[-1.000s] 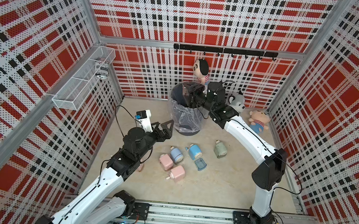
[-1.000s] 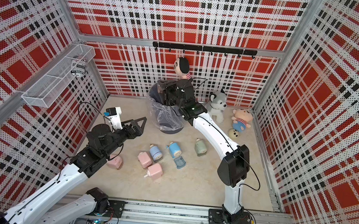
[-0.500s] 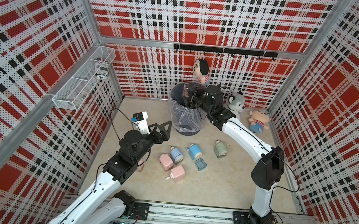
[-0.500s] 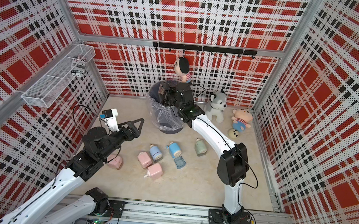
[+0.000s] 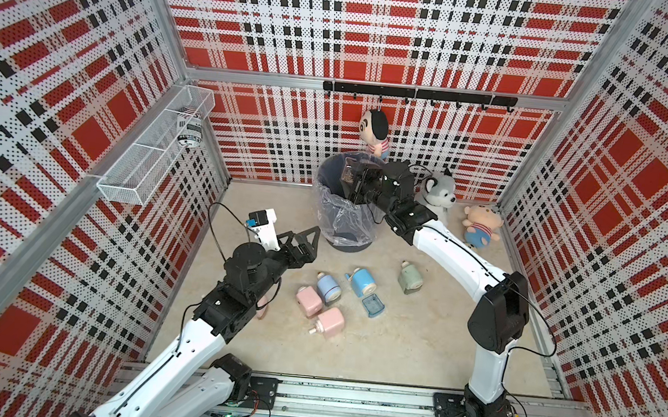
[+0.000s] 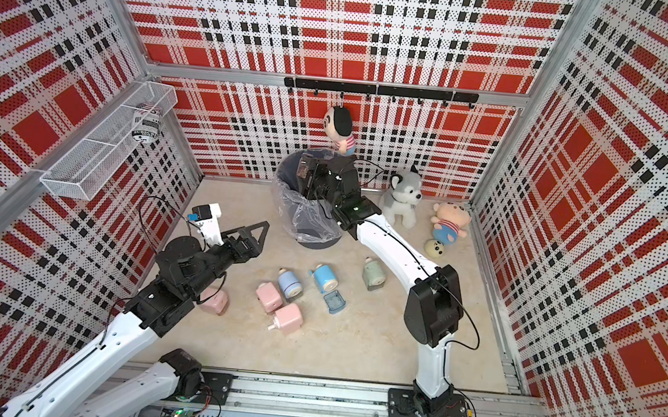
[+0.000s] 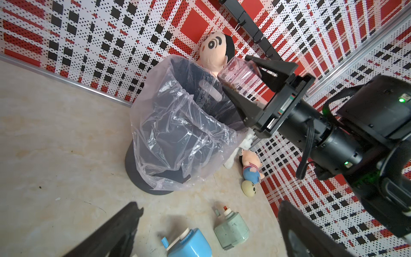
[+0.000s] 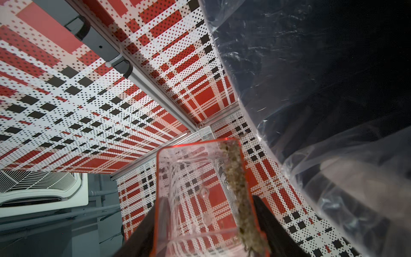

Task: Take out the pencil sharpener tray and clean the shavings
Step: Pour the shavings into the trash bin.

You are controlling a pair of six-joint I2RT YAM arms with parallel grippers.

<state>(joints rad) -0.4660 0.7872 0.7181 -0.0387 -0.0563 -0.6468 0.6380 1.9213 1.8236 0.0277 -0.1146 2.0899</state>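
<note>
Looking down in both top views, the catch shows at the right arm's fingertips. I see the right gripper poised over the lined trash bin, at twelve o'clock on the floor. The left wrist view bears that out: its fingers are clamped on a clear, red-tinted sharpener tray, held above the bin's rim. The right wrist view best shows a strip of brown shavings lying along one tray wall.

The left gripper hangs at eight o'clock from the bin, fingers spread wide, holding nothing.

Red plaid pegboard walls box in a beige stone-look floor. A wire basket hangs at ten o'clock, and a husky plush sits at one. Mid-floor lies a cluster of pastel pencil sharpeners with a loose blue tray beside them. The left arm covers part of a pink sharpener.
</note>
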